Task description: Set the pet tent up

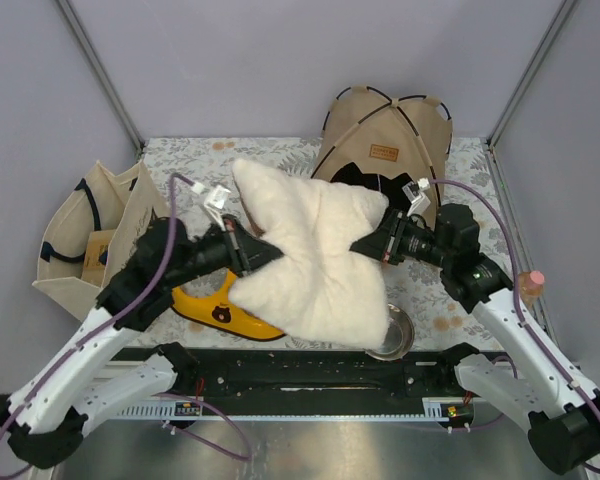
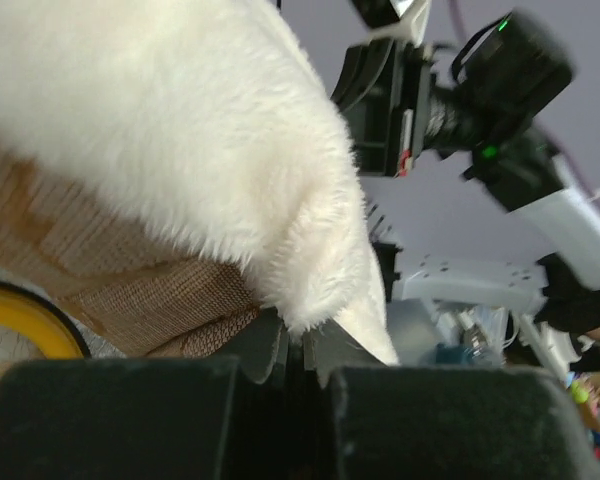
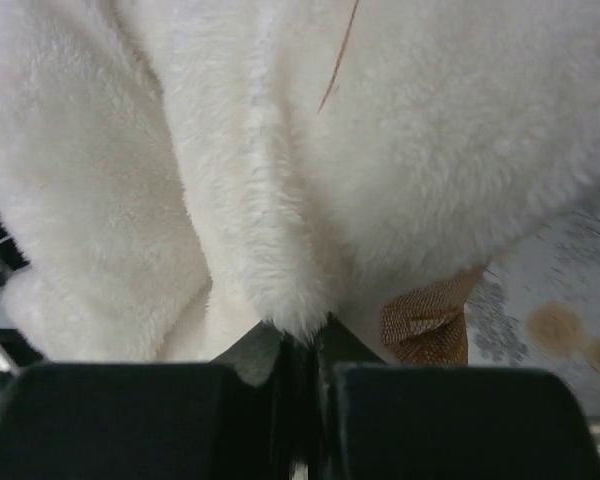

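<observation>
The tan pet tent (image 1: 385,140) stands at the back right of the table with thin black poles and a brown label patch, its opening facing forward. A white fluffy cushion (image 1: 315,255) hangs spread between both arms above the table. My left gripper (image 1: 250,255) is shut on the cushion's left edge; the left wrist view shows the fur (image 2: 210,150) pinched at the gripper (image 2: 302,345). On the cushion's right edge my right gripper (image 1: 365,245) is shut too, with fur (image 3: 380,140) clamped at the gripper (image 3: 298,340). The tent's floor is mostly hidden behind the cushion.
A cream tote bag (image 1: 90,235) with dark handles lies at the left. A yellow object (image 1: 220,310) sits under the cushion near the front. A small metal bowl (image 1: 392,335) rests at the front right. A small pink-capped bottle (image 1: 529,285) stands at the right edge.
</observation>
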`<state>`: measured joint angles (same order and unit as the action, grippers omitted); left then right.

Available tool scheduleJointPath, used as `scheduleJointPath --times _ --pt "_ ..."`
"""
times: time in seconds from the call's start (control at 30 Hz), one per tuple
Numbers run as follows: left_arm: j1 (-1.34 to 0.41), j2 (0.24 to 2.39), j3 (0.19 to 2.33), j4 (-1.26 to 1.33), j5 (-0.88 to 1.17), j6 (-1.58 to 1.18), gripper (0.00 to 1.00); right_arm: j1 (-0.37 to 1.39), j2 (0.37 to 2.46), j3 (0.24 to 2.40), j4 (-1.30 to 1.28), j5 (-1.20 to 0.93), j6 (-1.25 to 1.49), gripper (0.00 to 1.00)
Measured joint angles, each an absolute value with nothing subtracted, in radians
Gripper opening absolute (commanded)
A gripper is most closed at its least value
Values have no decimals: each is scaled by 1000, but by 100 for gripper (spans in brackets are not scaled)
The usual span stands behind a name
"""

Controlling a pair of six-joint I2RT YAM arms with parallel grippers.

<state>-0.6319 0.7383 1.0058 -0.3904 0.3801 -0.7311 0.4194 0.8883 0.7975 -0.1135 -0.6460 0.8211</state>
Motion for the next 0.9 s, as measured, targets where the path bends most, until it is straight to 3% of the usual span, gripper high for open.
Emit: scheduleJointPath --times 0.2,0.4,0.9 --pt "-918 927 1003 -392 124 -664 0 419 896 825 -430 -447 655 0" --pt "-1081 1243 1145 -427 -72 -594 0 419 939 813 -553 -249 578 0" --pt "-1106 1634 1519 -456 -167 -504 0 419 1016 818 -573 80 566 0"
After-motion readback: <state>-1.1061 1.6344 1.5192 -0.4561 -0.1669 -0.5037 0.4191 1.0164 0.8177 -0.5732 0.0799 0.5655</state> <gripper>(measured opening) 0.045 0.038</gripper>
